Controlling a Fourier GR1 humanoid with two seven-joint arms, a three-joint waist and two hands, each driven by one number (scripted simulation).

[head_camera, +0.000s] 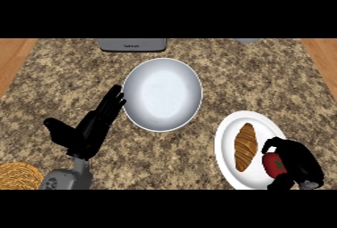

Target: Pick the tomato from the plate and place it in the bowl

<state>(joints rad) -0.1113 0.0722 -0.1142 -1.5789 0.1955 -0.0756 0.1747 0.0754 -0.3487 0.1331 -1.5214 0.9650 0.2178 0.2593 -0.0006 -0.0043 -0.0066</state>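
While my right hand [295, 162] curls round the tomato [273, 164], fingers and thumb wrapped on either side, the fruit sits low over the near edge of the plate [232, 133], just beside the croissant [245, 147]. I cannot tell whether it has cleared the plate surface. My left hand [91, 127] rests open beside the bowl [162, 94], fingers straight and pointing up toward its rim.

My worry is the tomato itself: round, smooth and glossy, it could roll out of the fingers if I swing toward the bowl too quickly. A low carry might also clip the croissant and drag it off the plate, or catch the bowl's rim on arrival. The left hand lies close to the bowl, so a careless move there could nudge it.

The bowl looks pale grey, shallow and slick; the plate white and flat; the croissant ridged and golden. The counter [263, 75] is speckled brown stone.
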